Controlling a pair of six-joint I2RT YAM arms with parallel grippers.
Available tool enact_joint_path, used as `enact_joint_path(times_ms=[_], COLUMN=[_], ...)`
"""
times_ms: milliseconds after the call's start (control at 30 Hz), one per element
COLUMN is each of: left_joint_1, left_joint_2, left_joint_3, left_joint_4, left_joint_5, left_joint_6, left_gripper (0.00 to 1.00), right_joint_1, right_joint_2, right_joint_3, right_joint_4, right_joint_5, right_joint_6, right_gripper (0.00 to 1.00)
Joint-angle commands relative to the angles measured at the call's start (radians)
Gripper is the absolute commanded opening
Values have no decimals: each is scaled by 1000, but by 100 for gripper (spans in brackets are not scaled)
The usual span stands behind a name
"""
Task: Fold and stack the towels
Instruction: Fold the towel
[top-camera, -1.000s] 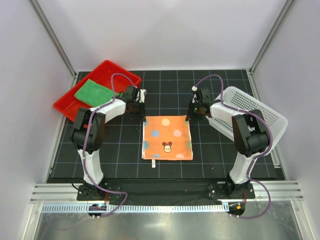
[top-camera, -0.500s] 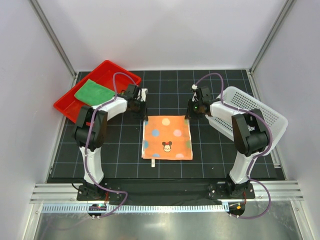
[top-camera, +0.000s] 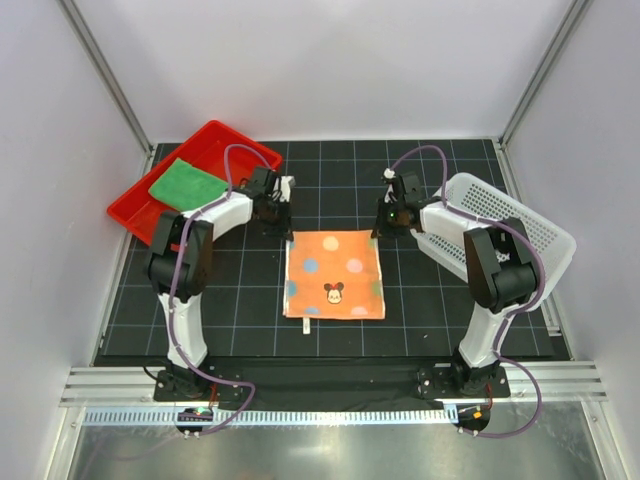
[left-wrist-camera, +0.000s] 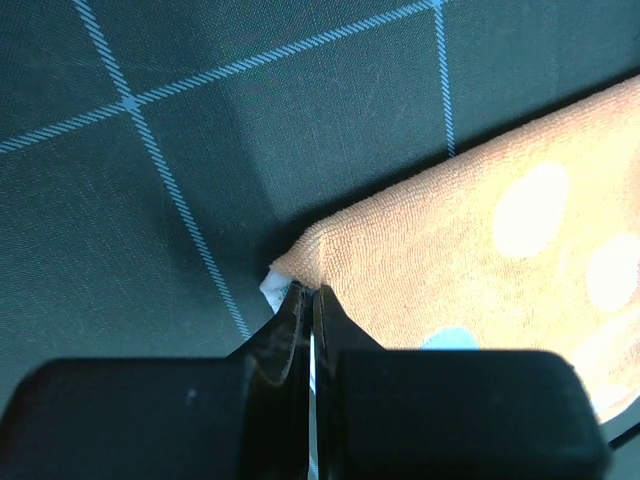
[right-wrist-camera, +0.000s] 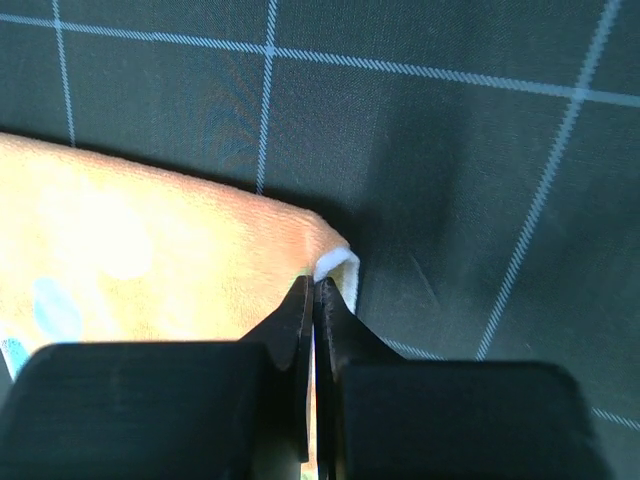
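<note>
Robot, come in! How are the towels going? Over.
Left gripper and right gripper shut on far corners of dotted towel. Green towel in tray. Nothing blocking.

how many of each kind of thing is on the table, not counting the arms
towels: 2 (orange spotted towel, green towel)
red tray: 1
white basket: 1
total: 4
</note>
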Motion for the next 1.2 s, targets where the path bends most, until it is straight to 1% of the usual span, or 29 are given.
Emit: enact_joint_path(times_ms=[0, 167, 267, 400, 500, 567, 600, 667, 700, 767, 900, 1033, 1067, 1167], left_joint_1=[30, 70, 79, 80, 80, 80, 80, 80, 80, 80, 79, 73, 67, 16], left_joint_2=[-81, -194, -243, -352, -406, -464, -464, -503, -557, -572, -667, -728, -763, -834], left_joint_3=[37, 37, 31, 14, -6, -13, -15, -22, -42, -45, -67, -96, -105, -154], left_joint_4=[-30, -38, -24, 14, 43, 43, 42, 37, 25, 19, -33, -70, -76, -90], left_joint_5=[55, 138, 186, 241, 292, 324, 338, 374, 388, 394, 414, 479, 496, 502], left_joint_6=[38, 74, 81, 89, 94, 104, 104, 109, 107, 107, 104, 78, 62, 10], left_gripper=[0, 0, 0, 0, 0, 0, 0, 0, 0, 0, 0, 0, 0, 0], right_joint_1=[-10, -22, -23, -23, -23, -23, -23, -23, -23, -23, -23, -22, -22, -22], right_joint_2=[-125, -283, -338, -430, -489, -541, -541, -595, -669, -690, -815, -904, -956, -1043], right_joint_3=[17, 10, 9, 20, 29, 24, 24, 14, -2, -12, -40, -83, -115, -175], right_joint_4=[13, 4, 7, 1, -15, -16, -13, -10, -22, -31, -79, -146, -147, -145], right_joint_5=[34, 66, 93, 100, 104, 98, 95, 83, 63, 60, 66, 32, 18, -55], right_joint_6=[-31, -54, -66, -71, -69, -65, -62, -53, -33, -27, -27, 1, 7, 56], right_gripper=[1, 1, 1, 1, 1, 1, 1, 1, 1, 1, 1, 1, 1, 1])
